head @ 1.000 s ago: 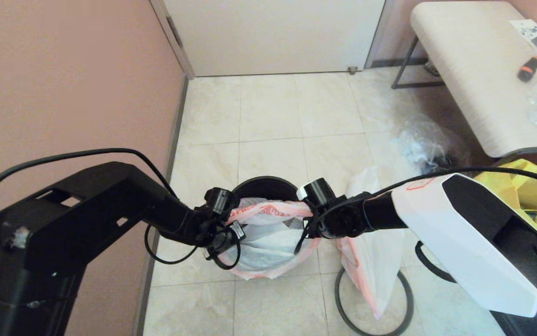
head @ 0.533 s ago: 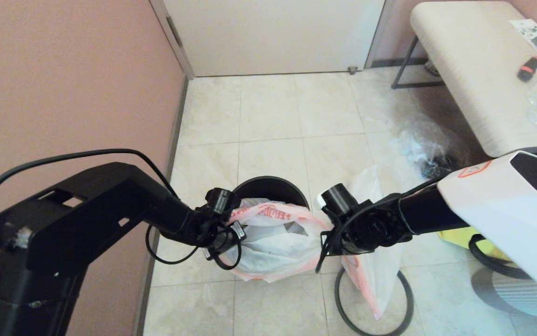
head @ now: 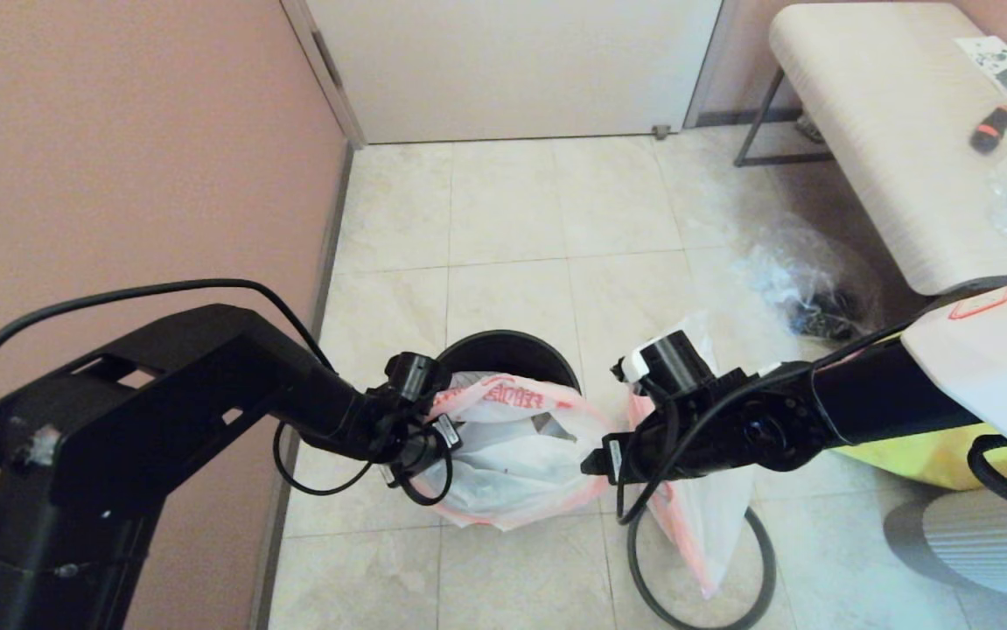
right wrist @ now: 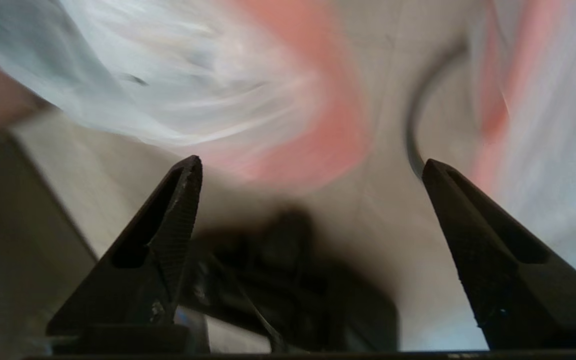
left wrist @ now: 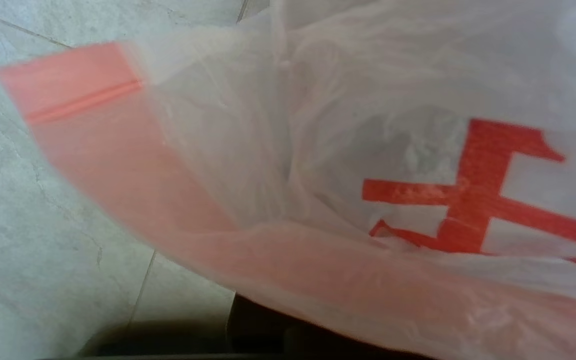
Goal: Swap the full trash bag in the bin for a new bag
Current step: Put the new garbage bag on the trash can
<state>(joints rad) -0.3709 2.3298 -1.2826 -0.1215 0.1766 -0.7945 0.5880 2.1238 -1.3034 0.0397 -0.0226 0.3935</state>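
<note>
Since a second ago my right arm has pulled back from the bag's mouth toward the right, and the right end effector (head: 595, 462) now sits just beside the right edge of the white bag with the pink rim (head: 516, 459), no longer on it. From the right wrist view its fingers (right wrist: 180, 200) stand wide apart with nothing between them.

On my left, the left end effector (head: 433, 429) is at the left edge of that same bag; the left wrist view shows only stretched plastic (left wrist: 318, 165) and red print close to the lens, so I cannot tell how its fingers stand.

The bin (head: 503, 348) stands on the tiled floor (head: 512, 227) near the middle, and the bag hangs over its near side, mouth open, hiding most of it. To the right a second white and pink bag (head: 700, 516) lies across a thin dark hoop (head: 761, 560) on the floor. Farther right, a clear crumpled bag (head: 805, 276) sits by the bench (head: 870, 122), and a yellow bag (head: 949, 459) shows under my right arm.
</note>
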